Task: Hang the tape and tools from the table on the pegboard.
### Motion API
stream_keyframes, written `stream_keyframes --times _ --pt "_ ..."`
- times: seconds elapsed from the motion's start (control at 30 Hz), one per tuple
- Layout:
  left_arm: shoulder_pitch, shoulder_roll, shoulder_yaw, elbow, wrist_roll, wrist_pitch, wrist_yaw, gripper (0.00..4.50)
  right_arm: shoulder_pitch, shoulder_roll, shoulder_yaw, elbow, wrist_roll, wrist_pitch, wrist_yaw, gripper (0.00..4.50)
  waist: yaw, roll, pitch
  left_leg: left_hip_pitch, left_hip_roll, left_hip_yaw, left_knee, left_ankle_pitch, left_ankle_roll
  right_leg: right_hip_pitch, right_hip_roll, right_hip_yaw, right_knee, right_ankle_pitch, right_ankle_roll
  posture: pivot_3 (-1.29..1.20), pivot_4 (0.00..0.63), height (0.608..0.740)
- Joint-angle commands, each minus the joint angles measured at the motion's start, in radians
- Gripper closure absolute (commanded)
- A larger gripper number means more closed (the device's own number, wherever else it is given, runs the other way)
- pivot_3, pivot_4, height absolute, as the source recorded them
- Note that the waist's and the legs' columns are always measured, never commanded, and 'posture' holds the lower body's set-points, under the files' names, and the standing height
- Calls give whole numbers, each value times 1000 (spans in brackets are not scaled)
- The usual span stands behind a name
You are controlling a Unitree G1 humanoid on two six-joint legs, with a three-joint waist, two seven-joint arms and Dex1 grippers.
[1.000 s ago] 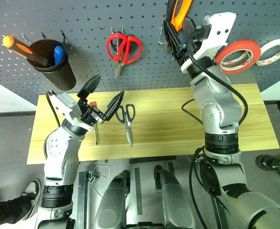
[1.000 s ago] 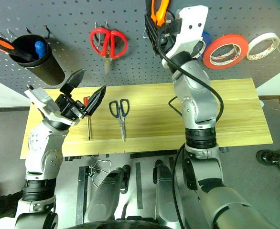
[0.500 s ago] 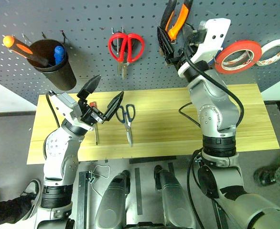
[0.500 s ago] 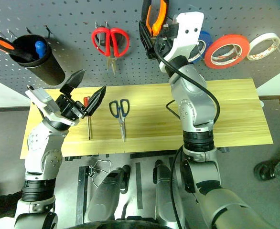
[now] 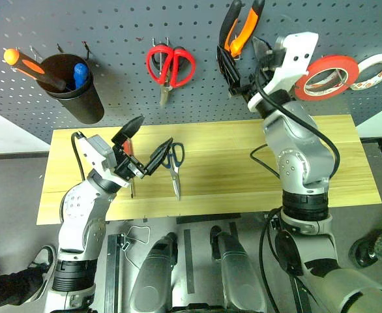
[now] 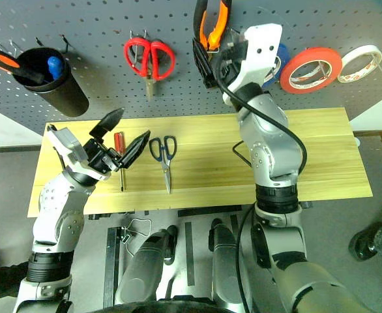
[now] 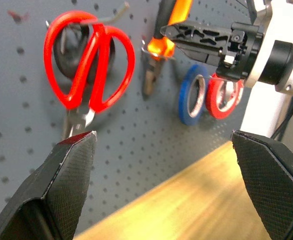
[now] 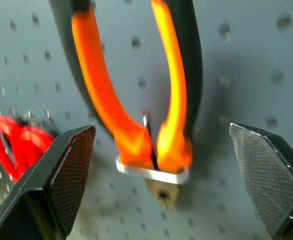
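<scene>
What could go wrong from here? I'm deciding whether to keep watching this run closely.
The pliers hang on one thin hook, and the open right end effector sits close around them; pulling away crookedly might knock them off. The scissors and screwdriver lie close together on the table by the open left end effector, so reaching for one may nudge the other.

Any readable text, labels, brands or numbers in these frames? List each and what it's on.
None readable.
White tape ring on the pegboard: dark marks on its inner face, too small to read.
Red tape, pliers, red-handled scissors, black cup, table: no markings visible.
</scene>
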Motion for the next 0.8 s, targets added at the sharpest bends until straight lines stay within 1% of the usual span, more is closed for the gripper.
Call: stream_keyframes --times 0.03,0.2,0.33,0.4,0.47,0.53,0.6,0.7,0.8 --pt "2 6 4 -46 -14 -11 -5 0 28 -19 -8 -103 16 26 5 39 0 0 0 0 0 0 0 0 0 0 0 0 0 0 0 84 377 740" --pt "7 8 5 -40 -9 -14 -9 0 103 -55 -25 -183 37 77 13 39 0 0 0 0 0 0 0 0 0 0 0 0 0 0 0 83 377 740" --pt "29 15 7 -40 2 -21 -13 0 176 -103 -43 -265 86 135 52 39 2 0 0 0 0 0 0 0 0 0 0 0 0 0 0 83 378 740" --pt "38 21 13 -40 11 -23 -5 0 212 -140 -61 -315 148 181 98 39 2 0 0 0 0 0 0 0 0 0 0 0 0 0 0 83 380 740" --pt "52 27 25 -44 24 -19 15 0 258 -192 -84 -381 255 243 168 39 1 0 0 0 0 0 0 0 0 0 0 0 0 0 0 83 381 740" --pt "74 32 37 -56 47 13 67 0 308 -249 -101 -445 355 294 235 39 1 0 0 0 0 0 0 0 1 0 0 0 0 0 0 83 382 740" --pt "110 34 45 -83 72 81 148 0 366 -311 -107 -490 412 339 277 39 2 0 0 0 0 0 0 -1 2 1 0 1 -1 0 0 82 384 740" --pt "156 39 43 -131 95 211 256 0 431 -368 -83 -520 408 369 272 39 2 0 0 1 0 0 0 -2 4 2 0 1 -1 0 0 84 390 740" --pt "194 34 12 -182 126 339 348 0 472 -355 -36 -540 383 388 214 39 3 0 0 2 0 0 1 -4 6 3 0 1 -1 0 0 83 396 740"
